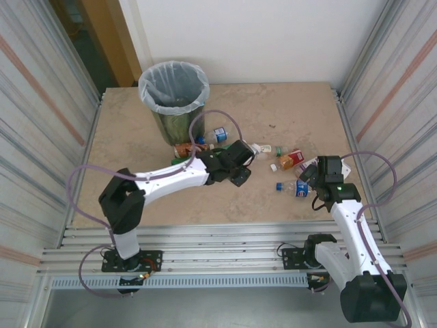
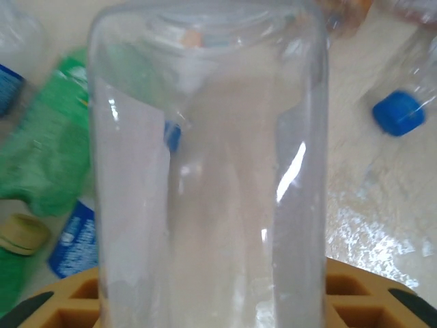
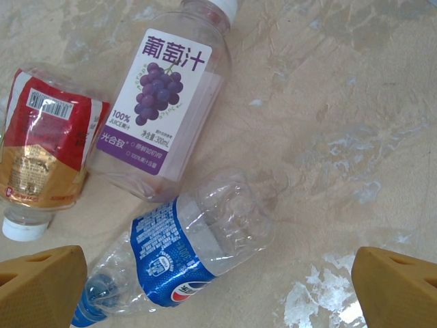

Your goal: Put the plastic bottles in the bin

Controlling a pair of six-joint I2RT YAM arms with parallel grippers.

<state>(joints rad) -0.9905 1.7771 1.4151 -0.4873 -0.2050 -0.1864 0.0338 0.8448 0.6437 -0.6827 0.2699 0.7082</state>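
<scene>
My left pincer [image 2: 212,304] was pinching a clear bottle [image 2: 205,171], its yellow pads [image 2: 75,304] set against either side of the body, near the middle of the table [image 1: 293,109]. On one side of it lay a crumpled green bottle [image 2: 48,157], and on the other a bottle with a blue cap [image 2: 399,113].

My right pincer [image 3: 218,294] was spread wide and held nothing. It hung over a crushed blue-labelled bottle [image 3: 177,260] lying on its side. Just beyond that lay a grape juice bottle [image 3: 164,102] with a purple-and-white label. Just beside it was a red-labelled bottle [image 3: 48,143] with a white cap.

The bin [image 1: 205,85], lined with a pale plastic bag, stood upright at the far left of the table, beyond my left pincer. A brown bottle [image 1: 183,148] lay near its base. I could not tell what, if anything, was inside the bin.
</scene>
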